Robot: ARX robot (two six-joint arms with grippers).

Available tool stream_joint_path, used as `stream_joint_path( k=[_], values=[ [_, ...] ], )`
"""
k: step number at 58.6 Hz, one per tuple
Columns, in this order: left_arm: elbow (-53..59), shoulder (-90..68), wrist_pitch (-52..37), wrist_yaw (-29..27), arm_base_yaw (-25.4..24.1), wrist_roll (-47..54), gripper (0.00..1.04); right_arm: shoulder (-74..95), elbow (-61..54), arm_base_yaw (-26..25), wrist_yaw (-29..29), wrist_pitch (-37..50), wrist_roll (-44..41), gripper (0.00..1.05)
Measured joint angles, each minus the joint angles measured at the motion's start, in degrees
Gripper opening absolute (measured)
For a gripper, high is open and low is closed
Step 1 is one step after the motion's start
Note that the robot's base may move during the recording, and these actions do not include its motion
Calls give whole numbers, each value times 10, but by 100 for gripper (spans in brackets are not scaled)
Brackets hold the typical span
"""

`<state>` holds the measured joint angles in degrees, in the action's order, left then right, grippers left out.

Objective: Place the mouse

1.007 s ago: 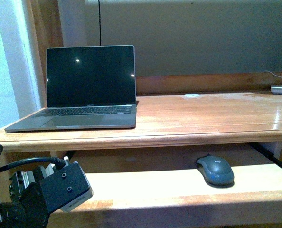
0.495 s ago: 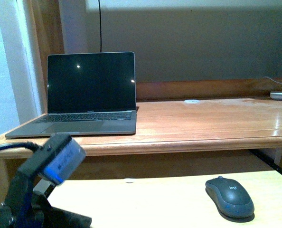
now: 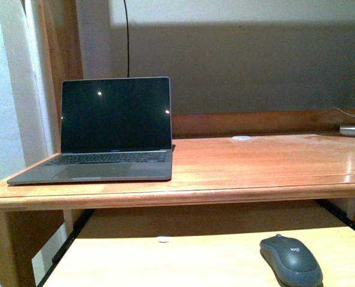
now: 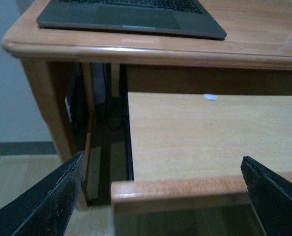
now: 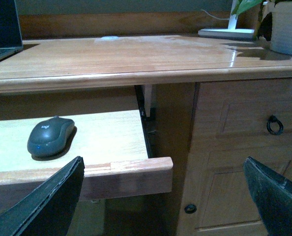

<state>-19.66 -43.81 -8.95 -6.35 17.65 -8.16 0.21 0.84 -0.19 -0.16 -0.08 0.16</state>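
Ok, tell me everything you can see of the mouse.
The mouse is small, dark grey, oval and domed, seemingly matt plastic, with a pale logo on its top. It lies flat on the pale wooden pull-out shelf under the desktop, toward the shelf's right side. Nothing else touches it.

This is looking like a home study: a laptop (image 3: 115,128) is sitting open on a wooden desk (image 3: 255,170), a mouse (image 3: 291,260) lying on its pull-out tray (image 3: 165,266)

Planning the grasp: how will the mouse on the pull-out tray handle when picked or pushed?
Likely rigid: the mouse looks like a hard moulded shell. Its smooth domed top may slip in a top pinch, so grip the sides. Sitting flat on the tray, it should slide, not roll.
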Motion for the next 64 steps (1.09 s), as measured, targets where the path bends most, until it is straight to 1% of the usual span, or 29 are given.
stream_joint_path(
  k=[5, 7, 8, 10, 11, 13, 17, 19, 20, 22, 24, 26, 27, 29, 31, 33, 34, 36, 38, 40, 41, 45, 50, 58, 64],
  values=[
    [27, 100, 76, -26, 10, -11, 97, 0, 0, 0, 0, 0, 0, 97],
    [34, 150, 120, -42, 19, -16, 97, 0, 0, 0, 0, 0, 0, 97],
    [37, 163, 126, -54, 23, -14, 97, 0, 0, 0, 0, 0, 0, 97],
    [61, 219, 110, -110, 44, 5, 91, 0, 0, 0, 0, 0, 0, 97],
    [74, 247, 97, -125, 48, 13, 87, 0, 0, 0, 0, 0, 0, 97],
    [90, 286, 87, -131, 45, 29, 82, 0, 0, 0, 0, 0, 0, 97],
    [108, 340, 86, -112, 16, 50, 71, 0, 0, 0, 0, 0, 0, 97],
    [120, 361, 86, -82, -15, 56, 64, 0, 0, 0, 0, 0, 0, 97],
    [124, 365, 86, -73, -23, 58, 62, 0, 0, 0, 0, 0, 0, 97],
    [134, 378, 89, -42, -49, 62, 57, 0, 0, 0, 0, 0, 0, 97],
    [148, 391, 92, 13, -96, 67, 50, 0, 0, 0, 0, 0, 0, 97],
    [156, 398, 92, 40, -127, 69, 45, 0, 0, 0, 0, 0, 0, 97],
    [158, 400, 92, 47, -136, 69, 43, 0, 0, 0, 0, 0, 0, 97],
    [165, 405, 92, 51, -159, 71, 36, 0, 0, 0, 0, 0, 0, 97],
    [167, 408, 92, 54, -167, 71, 31, 1, 0, 0, -4, -1, 0, 97],
    [169, 410, 92, 57, -170, 71, 25, 14, 5, -13, -54, -18, 23, 97],
    [170, 411, 92, 60, -171, 72, 22, 28, 12, -21, -94, -29, 40, 97],
    [174, 418, 92, 60, -172, 73, 16, 61, 20, -24, -143, -23, 68, 97],
    [181, 426, 91, 63, -172, 73, 11, 99, 27, -16, -177, -5, 95, 97],
    [187, 432, 91, 63, -172, 73, 6, 139, 33, 0, -186, 22, 112, 97],
    [189, 433, 91, 63, -173, 73, 2, 163, 36, 12, -183, 41, 124, 97],
    [192, 433, 91, 62, -173, 75, 3, 235, 48, 50, -155, 106, 141, 97],
    [192, 435, 91, 63, -173, 75, 3, 340, 76, 98, -97, 200, 153, 97],
    [192, 435, 91, 63, -173, 75, 3, 473, 120, 160, -28, 293, 153, 97],
    [192, 435, 91, 63, -173, 75, 3, 556, 150, 206, 17, 336, 146, 97]
  ],
)
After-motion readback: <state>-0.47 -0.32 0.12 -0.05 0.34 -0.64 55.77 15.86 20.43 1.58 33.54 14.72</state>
